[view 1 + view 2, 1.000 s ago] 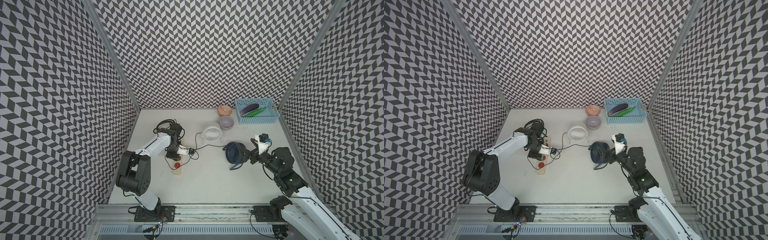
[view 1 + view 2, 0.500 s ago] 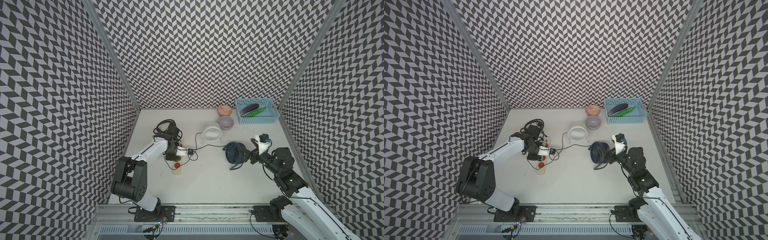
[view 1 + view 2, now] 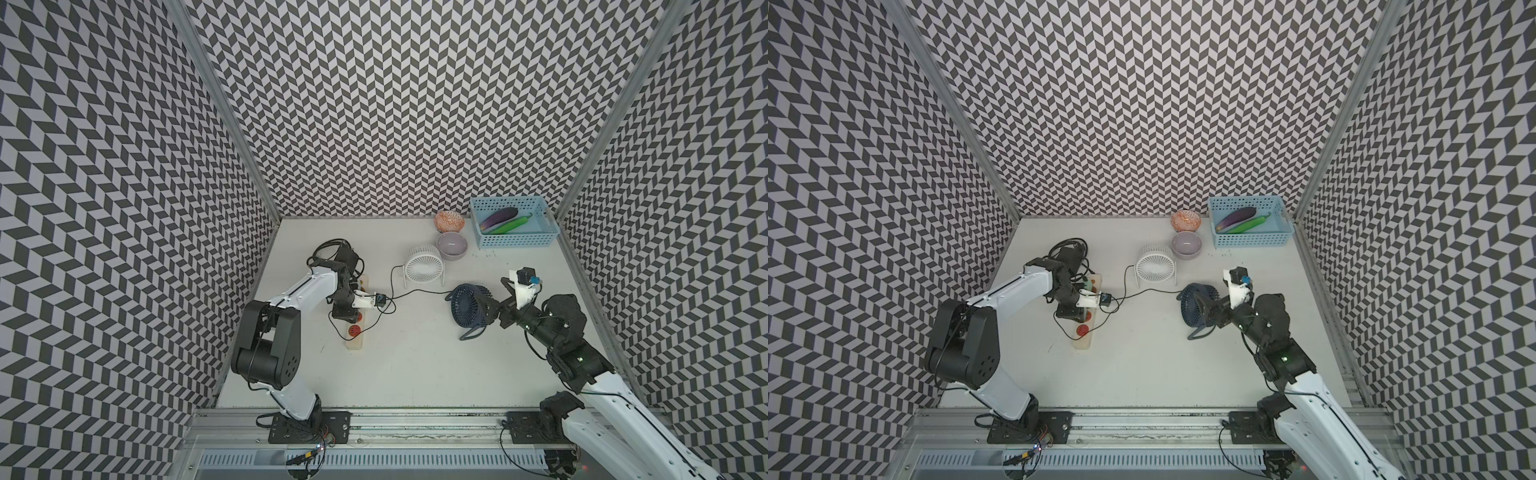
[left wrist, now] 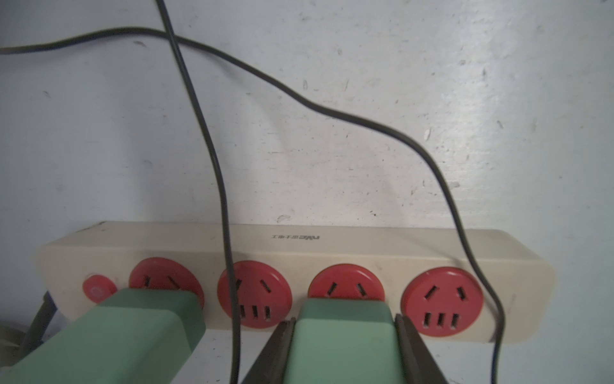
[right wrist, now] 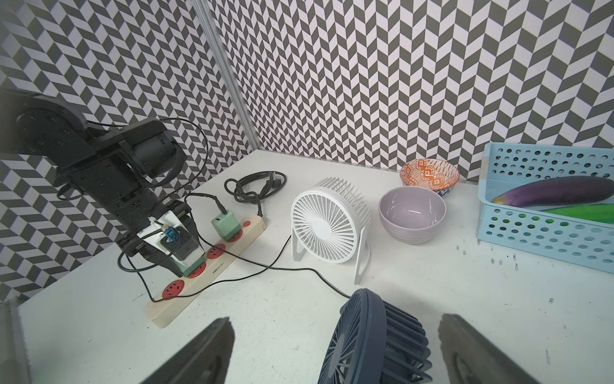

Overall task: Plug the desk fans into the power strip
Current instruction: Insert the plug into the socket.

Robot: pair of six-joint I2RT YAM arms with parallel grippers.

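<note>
— Where's the power strip (image 4: 332, 241)?
— Flat on the tabletop (image 4: 432, 66) beside the left arm, red sockets facing up. The left hand (image 4: 344, 320) is clamped on a green plug (image 4: 342, 349) at the third socket from the red button (image 4: 96, 292). The pins are hidden, so I can't say whether it's seated. A second green plug (image 4: 139, 319) sits at the first socket.
— And the right hand (image 5: 335, 319)?
— Its fingers are spread wide on either side of the navy fan (image 5: 375, 342), with a clear gap showing.
— How will the plug handle?
— It's a small, stiff plastic block with smooth flat sides (likely slick), so gripping the two flat faces suits it. It should go in square, since a tilt would jam the pins. The strip looks light and may skid or rock under the push.
— The lead?
— The thin black lead (image 4: 214, 166) is limp and drapes over the second socket, so it could snag. I can't trace whether it belongs to the navy fan or the white fan (image 5: 325, 226).
</note>
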